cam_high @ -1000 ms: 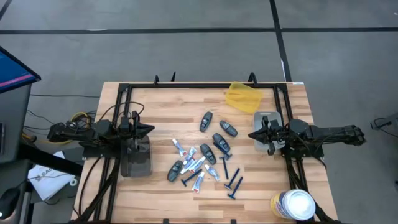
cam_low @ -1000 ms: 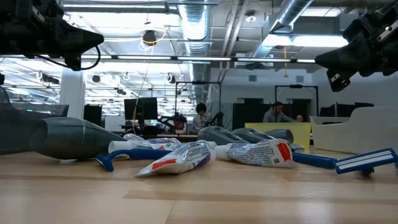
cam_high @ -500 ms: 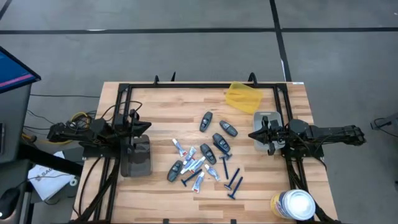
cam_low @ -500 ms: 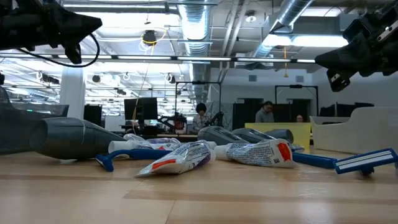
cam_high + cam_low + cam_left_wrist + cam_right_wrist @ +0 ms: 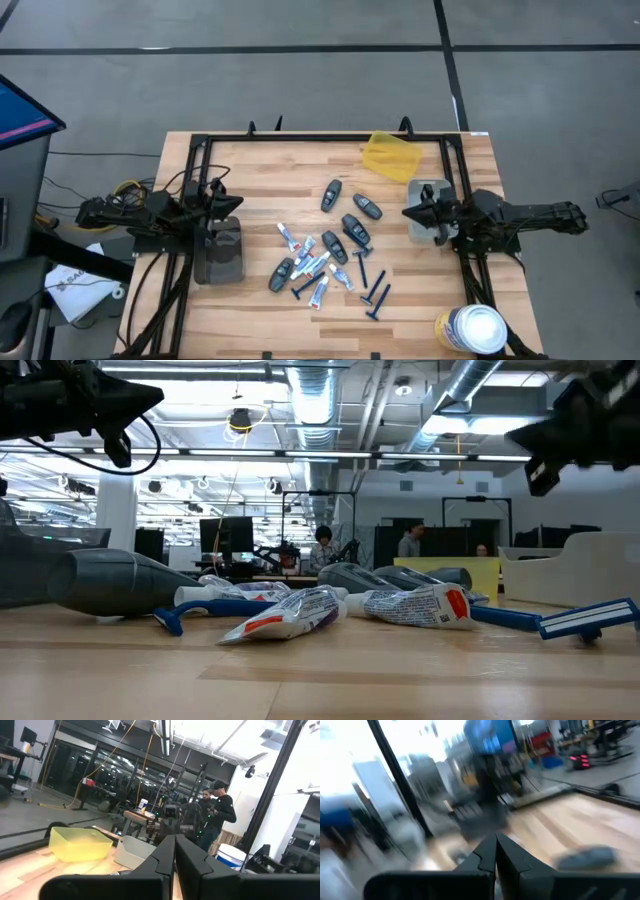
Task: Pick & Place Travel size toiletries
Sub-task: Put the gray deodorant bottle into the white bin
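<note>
The toiletries lie loose in the middle of the table: white-and-blue tubes (image 5: 311,262), dark grey pods (image 5: 355,229) and blue razors (image 5: 377,297). The low view shows a pod (image 5: 110,582), tubes (image 5: 418,605) and a razor (image 5: 585,618) flat on the wood. My left gripper (image 5: 240,204) hangs shut in the air left of the pile, above a dark grey bin (image 5: 220,250); its wrist view shows the fingers (image 5: 175,837) closed. My right gripper (image 5: 404,213) hangs shut right of the pile, over a light grey bin (image 5: 428,208); its fingers (image 5: 496,837) are closed too.
A yellow bin (image 5: 392,157) sits at the far right of the table, also in the left wrist view (image 5: 80,842). A white-lidded canister (image 5: 472,330) stands at the near right corner. A black frame (image 5: 300,138) borders the table. People (image 5: 220,815) stand in the room beyond.
My left gripper has risen slightly, staying shut. My right arm has just started moving: it shows blurred in the low view and its wrist view is smeared. The toiletries have not moved.
</note>
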Motion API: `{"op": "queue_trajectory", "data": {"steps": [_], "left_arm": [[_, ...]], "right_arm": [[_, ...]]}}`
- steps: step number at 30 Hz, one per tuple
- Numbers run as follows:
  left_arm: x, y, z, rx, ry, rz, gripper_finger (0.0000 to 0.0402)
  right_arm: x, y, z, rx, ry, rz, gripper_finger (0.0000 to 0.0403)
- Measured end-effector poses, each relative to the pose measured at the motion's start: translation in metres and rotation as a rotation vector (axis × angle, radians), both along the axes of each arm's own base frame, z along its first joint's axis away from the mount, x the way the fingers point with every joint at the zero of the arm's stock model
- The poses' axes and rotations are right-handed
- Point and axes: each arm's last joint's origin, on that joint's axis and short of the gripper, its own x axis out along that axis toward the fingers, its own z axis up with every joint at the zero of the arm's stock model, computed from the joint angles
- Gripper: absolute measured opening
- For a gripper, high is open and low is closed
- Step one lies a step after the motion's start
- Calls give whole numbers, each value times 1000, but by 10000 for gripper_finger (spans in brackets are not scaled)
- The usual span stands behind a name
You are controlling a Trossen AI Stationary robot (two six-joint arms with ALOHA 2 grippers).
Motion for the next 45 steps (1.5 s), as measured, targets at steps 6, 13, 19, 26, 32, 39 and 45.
{"op": "queue_trajectory", "data": {"steps": [6, 13, 19, 26, 32, 39, 45], "left_arm": [[0, 0, 0, -60, -12, -17, 8], [0, 1, 0, -69, -12, 4, 8], [0, 1, 0, -69, -12, 4, 8], [0, 1, 0, -69, -12, 4, 8], [0, 1, 0, -69, -13, 4, 8], [1, 1, -1, -68, -6, 4, 8], [2, 0, -1, -68, 2, 4, 8]], "right_arm": [[-4, -3, 18, 221, -202, -18, 0], [-7, -12, 32, 239, -252, -219, 0], [-3, -17, 63, 154, -63, -315, 0], [28, -25, 99, 63, 349, -386, 0], [80, -35, 107, 21, 659, -400, 10], [139, -40, 73, -77, 1096, -305, 108], [174, -43, 39, -76, 1360, -220, 253]]}}
